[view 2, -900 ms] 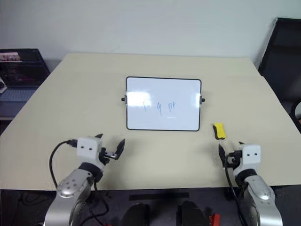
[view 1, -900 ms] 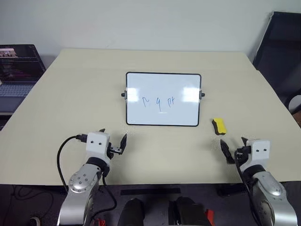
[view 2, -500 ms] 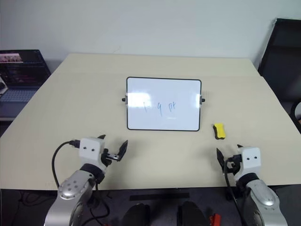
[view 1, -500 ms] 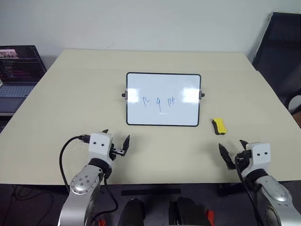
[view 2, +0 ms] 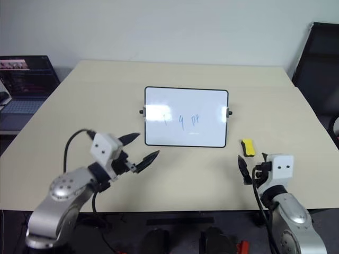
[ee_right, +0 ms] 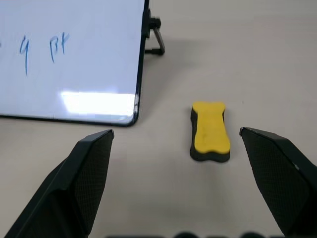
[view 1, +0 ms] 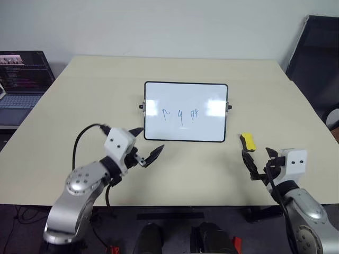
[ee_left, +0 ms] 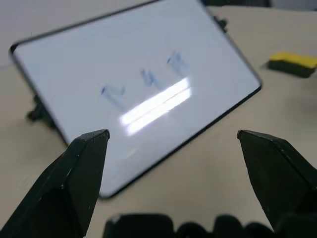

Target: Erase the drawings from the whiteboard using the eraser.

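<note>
Nothing is done: the drawings (view 1: 179, 113) remain on the whiteboard (view 1: 186, 90), the eraser (view 1: 247, 142) lies ungrasped; both grippers' fingers spread wide, empty.

The whiteboard (view 1: 186, 111) lies mid-worktop (view 1: 79, 106), drawings (view 1: 179, 113) in a row on it. The eraser (view 1: 247, 142) lies just right of its near corner. A laptop (view 1: 21, 79) sits off the worktop's left.

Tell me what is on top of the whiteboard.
On the whiteboard sit only the drawings, three small blue marker scribbles in a row, plus light glare. The eraser lies apart on the table. What is beneath the board is covered.
</note>
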Available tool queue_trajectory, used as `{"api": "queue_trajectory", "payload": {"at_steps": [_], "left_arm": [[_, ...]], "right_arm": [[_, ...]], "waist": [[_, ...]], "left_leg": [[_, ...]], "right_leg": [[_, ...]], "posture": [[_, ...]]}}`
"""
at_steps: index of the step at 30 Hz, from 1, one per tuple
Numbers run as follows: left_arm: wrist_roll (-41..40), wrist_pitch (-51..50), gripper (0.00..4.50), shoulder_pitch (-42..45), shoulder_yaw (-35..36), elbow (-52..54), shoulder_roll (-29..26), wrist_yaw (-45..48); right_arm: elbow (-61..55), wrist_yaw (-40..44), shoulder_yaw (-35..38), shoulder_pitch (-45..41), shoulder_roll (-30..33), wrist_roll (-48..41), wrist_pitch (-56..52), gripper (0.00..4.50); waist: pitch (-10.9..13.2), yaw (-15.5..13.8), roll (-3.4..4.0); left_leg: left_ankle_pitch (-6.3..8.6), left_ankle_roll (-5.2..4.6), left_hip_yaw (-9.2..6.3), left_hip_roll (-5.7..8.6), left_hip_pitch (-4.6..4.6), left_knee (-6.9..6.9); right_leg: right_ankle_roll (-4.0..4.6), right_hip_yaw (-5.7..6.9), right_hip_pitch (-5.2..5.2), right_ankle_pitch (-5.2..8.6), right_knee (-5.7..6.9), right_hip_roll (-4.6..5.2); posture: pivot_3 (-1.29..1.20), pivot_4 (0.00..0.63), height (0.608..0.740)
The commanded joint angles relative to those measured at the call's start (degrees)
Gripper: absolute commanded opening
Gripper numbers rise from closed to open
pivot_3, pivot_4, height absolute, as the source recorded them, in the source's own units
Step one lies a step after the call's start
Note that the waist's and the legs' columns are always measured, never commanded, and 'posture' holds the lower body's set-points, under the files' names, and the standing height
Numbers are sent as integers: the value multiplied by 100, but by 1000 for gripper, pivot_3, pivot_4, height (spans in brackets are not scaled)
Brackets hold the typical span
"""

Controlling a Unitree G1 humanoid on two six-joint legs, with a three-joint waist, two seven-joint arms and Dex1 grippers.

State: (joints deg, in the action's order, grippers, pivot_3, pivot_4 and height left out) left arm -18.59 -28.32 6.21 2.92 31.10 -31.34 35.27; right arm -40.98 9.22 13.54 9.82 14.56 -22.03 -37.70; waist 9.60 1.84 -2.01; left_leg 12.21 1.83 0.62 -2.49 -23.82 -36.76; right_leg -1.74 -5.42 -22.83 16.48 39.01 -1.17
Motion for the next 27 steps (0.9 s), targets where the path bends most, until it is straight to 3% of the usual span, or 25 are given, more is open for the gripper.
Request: {"api": "queue_trajectory", "payload": {"at_steps": [1,11,20,27], "left_arm": [[-308,68,4500,486,-231,-405,-30,535],[-538,248,4500,1779,-710,-1812,-182,2011],[-456,556,4500,2247,-941,-2246,-108,2466],[-470,705,4500,2475,-1039,-2354,-31,2732]], "right_arm": [[-178,-309,187,-433,-72,-242,-363,4465],[1007,-660,-123,-1775,161,50,-1258,4465],[2503,-622,-403,-2553,138,556,-756,4465],[3006,-506,-303,-2694,116,597,-533,4465]], "waist": [[1,19,0],[2,47,0],[4,51,3],[4,54,4]], "left_leg": [[0,0,0,1,0,0],[0,-1,9,1,-12,9],[0,-1,13,1,-30,8],[0,-1,14,0,-31,8]], "right_leg": [[-6,-2,-1,-3,0,0],[-27,-4,-22,-17,3,-18],[-16,-3,-36,-26,3,-18],[-16,-3,-36,-26,3,-18]], "posture": [[0,150,740],[0,150,740],[0,150,740],[0,150,740]]}}
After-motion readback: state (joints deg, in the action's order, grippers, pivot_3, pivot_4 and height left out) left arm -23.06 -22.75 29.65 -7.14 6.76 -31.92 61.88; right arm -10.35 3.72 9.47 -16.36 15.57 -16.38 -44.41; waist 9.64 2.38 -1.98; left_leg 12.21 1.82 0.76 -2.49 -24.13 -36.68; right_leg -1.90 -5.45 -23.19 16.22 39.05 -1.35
